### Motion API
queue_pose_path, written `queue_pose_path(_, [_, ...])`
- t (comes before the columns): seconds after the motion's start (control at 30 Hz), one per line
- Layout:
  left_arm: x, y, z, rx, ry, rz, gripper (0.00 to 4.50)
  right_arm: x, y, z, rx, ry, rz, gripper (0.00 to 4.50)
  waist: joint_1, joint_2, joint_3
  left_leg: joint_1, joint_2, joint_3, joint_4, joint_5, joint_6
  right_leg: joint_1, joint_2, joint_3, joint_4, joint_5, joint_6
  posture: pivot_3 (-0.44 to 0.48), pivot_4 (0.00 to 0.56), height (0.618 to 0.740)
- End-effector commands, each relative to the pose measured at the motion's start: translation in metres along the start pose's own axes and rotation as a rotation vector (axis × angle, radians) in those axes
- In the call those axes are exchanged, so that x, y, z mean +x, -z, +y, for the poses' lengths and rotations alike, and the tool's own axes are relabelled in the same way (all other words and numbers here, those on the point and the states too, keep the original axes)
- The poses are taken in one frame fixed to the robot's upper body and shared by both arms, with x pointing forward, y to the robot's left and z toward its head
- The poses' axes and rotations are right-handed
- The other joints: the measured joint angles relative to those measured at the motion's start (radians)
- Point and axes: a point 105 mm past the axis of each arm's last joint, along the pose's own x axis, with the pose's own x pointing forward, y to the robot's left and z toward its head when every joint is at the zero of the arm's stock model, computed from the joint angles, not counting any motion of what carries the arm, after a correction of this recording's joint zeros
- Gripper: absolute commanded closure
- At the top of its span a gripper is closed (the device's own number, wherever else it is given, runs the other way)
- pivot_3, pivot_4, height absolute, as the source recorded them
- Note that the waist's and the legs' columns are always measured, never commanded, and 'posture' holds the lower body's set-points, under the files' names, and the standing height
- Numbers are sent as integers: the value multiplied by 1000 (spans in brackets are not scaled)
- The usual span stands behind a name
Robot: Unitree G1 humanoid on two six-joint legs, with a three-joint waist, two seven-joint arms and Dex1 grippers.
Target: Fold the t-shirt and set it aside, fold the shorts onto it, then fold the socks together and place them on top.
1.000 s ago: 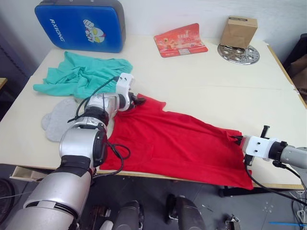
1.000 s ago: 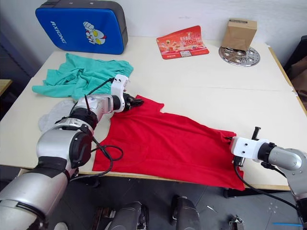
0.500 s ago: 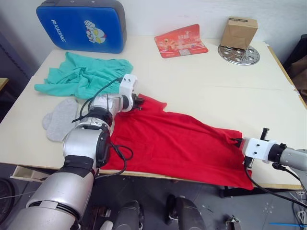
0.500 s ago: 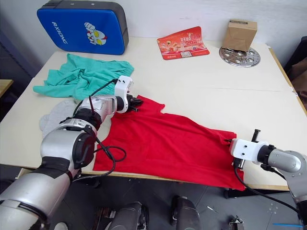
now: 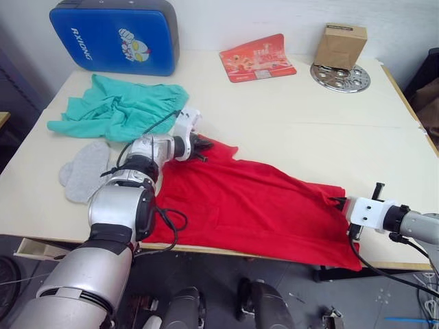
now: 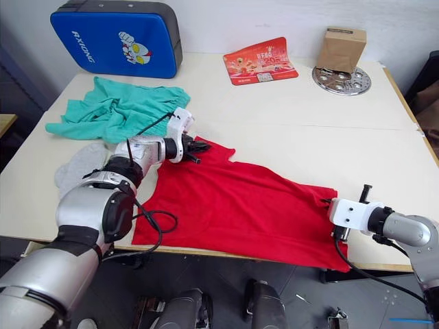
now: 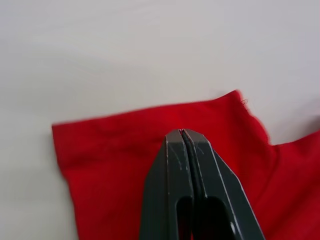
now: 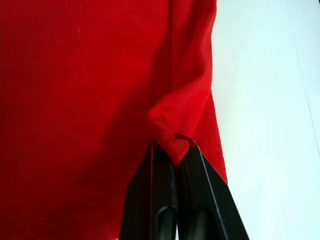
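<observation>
- Left gripper (image 6: 199,147) nudged a little further from the shorts (image 5: 116,106) along the t-shirt (image 5: 254,205) edge; fingers pressed together over cloth
- right gripper (image 8: 172,150) pinches a fold at the t-shirt's opposite end
- socks (image 5: 86,170) beside t-shirt, below shorts

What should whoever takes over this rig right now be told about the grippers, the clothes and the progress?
Left gripper: shut, tips over the t-shirt near its far corner; whether it pinches cloth is unclear.
Right gripper: shut on the t-shirt's edge at the table's near right.
T-shirt lies spread, overhanging the near edge; shorts bunched at far left; socks just near of them.
Done: nothing folded yet.
Left: fold shirt, set aside, then shorts, then socks on top.
</observation>
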Motion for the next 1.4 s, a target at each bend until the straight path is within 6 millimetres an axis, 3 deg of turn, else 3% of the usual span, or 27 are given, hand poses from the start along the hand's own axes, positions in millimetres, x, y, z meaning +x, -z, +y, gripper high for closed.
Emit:
queue_pose_path(0.03, [-11, -16, -4, 108, 92, -48, 4494, -3, -5, -9, -15, 33, -22, 4500, -1, 0, 0, 0, 0, 0, 0, 0, 0, 0, 0, 0, 0, 0, 0, 0, 150, 740])
queue_pose_path(0.13, [-15, -12, 0, 107, 78, -36, 4494, -2, -4, -8, -14, 29, -22, 4500, 0, 0, 0, 0, 0, 0, 0, 0, 0, 0, 1, 0, 0, 0, 0, 0, 150, 740])
queue_pose_path(0.23, [-17, -7, 15, 53, -40, -24, 4494, 0, -5, -9, -12, 25, -25, 4500, 0, 0, 0, 0, 0, 0, 0, 0, 0, 0, 0, 0, 0, 0, 0, 0, 150, 740])
queue_pose_path(0.33, [-21, -2, 30, -47, -168, -29, 3968, 1, -5, -10, -13, 20, -29, 4500, 0, 0, 0, 0, 0, -1, 0, 0, 0, 0, -2, 0, 0, 0, 0, 0, 150, 740])
queue_pose_path(0.53, [-19, 1, 38, -205, -273, -50, 2113, 3, -7, -10, -15, 15, -34, 4500, 1, 0, 0, -1, 0, -1, 0, 0, 0, 0, -3, -1, 0, 0, 0, 0, 150, 740])
queue_pose_path(0.73, [-6, 8, 31, -198, -291, -13, 126, 3, -9, -7, -15, 11, -39, 4500, 2, 0, 0, 0, 0, -1, 0, 0, 0, 0, -2, -1, 0, 0, 0, 0, 150, 740])
queue_pose_path(0.77, [-4, 9, 30, -195, -296, -7, 54, 3, -9, -7, -14, 12, -39, 4500, 1, 0, 0, 0, 0, -1, 0, 0, 0, 0, -2, -1, 0, 0, 0, 0, 150, 740])
queue_pose_path(1.0, [8, 29, 19, -195, -298, 111, 54, 2, -9, -7, -11, 22, -35, 4500, 3, 0, 0, 2, 0, -1, 0, 0, 0, 2, -2, 0, 0, 0, 0, 0, 150, 740])
queue_pose_path(1.13, [15, 37, 11, -184, -283, 165, 54, 1, -9, -6, -5, 27, -34, 4500, 3, 0, 0, 11, 0, -1, -3, 0, 0, 13, -3, 0, -4, 0, 0, 0, 150, 740])
queue_pose_path(1.23, [16, 40, 9, -151, -274, 193, 635, 1, -9, -5, -2, 30, -34, 4500, 3, 0, 0, 11, 0, -1, -3, -1, -1, 13, -4, 0, -3, 0, 0, 0, 150, 740])
queue_pose_path(1.4, [18, 40, 7, -131, -265, 201, 2242, 1, -9, -4, 4, 31, -36, 4500, 4, 0, 0, 11, 0, -1, -3, -1, -1, 13, -4, 0, -3, 0, 0, 0, 150, 740])
